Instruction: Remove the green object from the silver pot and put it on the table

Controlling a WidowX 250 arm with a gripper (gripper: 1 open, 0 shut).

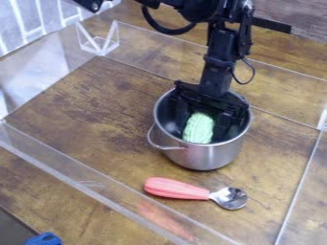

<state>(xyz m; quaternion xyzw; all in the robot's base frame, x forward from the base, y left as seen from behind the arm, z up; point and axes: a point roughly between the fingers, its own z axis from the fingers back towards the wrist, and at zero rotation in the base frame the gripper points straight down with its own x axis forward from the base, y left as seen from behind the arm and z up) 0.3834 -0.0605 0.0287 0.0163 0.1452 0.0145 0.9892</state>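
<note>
Green object (198, 126) sat in silver pot (201, 134), just camera-side of fingers (208, 103); spread wide, grip unclear.

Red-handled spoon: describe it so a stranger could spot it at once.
Find the big shiny pot on the wooden table. Just beside it, toward the clear wall at the front, lies the spoon. Its salmon-red handle sets it apart from the green lump inside the pot.

The black gripper (215, 99) is lowered and pointed downward, its fingers partly hidden. Above the claw, the black robot arm (225, 43) is held nearly upright, with a dark cable looped beside it.
</note>
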